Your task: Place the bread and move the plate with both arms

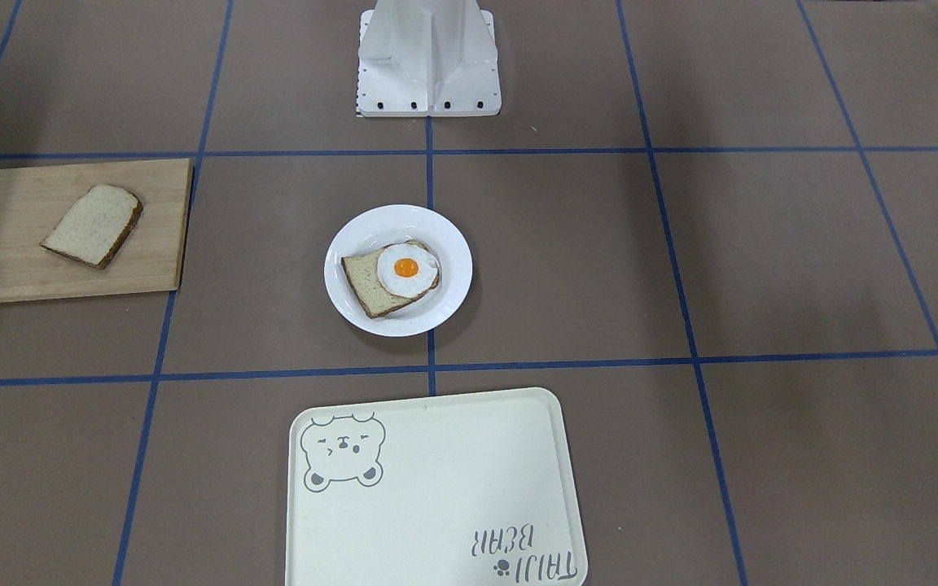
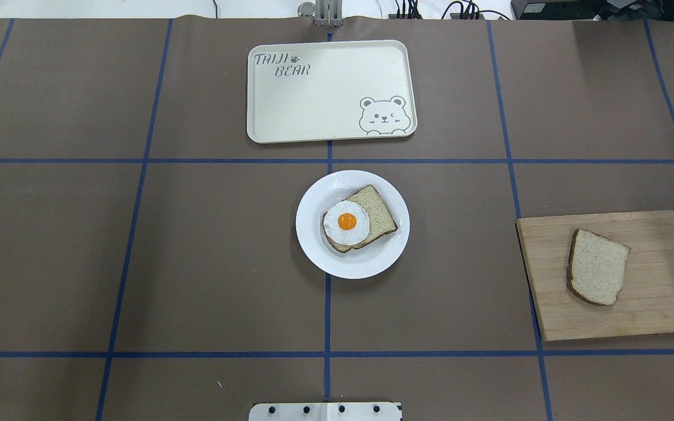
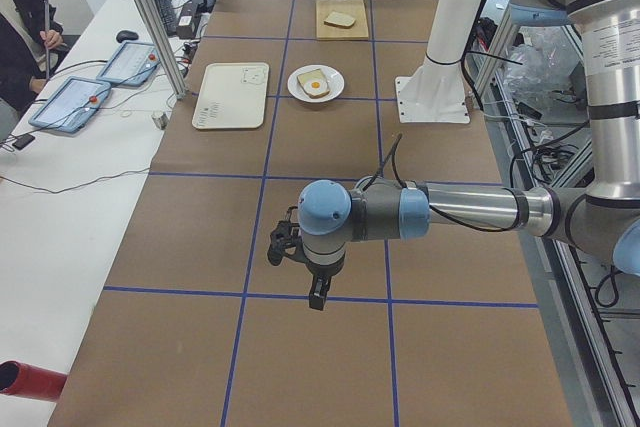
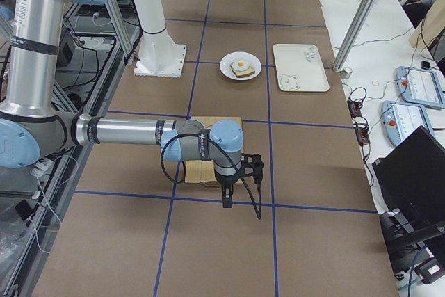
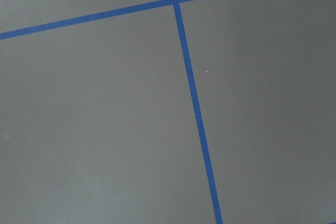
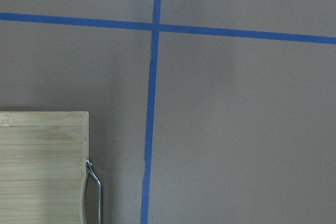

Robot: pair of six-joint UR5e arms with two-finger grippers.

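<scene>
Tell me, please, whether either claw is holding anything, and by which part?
Neither: the left claw and right claw hang bare over the table; the bread lies on the board, the plate sits untouched.

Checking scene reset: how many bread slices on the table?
2. First slice on the white plate, partly under the fried egg; second slice on the wooden board, robot's right side. None apparently hidden.

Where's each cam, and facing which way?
Front: across table, faces pedestal; no arms.
Overhead: above table, looking down; no arms; shares plate, tray with front.
Left side: table end; left arm, left hand near.
Right side: other end; right arm, right hand near.
Left wrist: down at tape; robot unseen.
Right wrist: down at board corner; robot unseen.
</scene>
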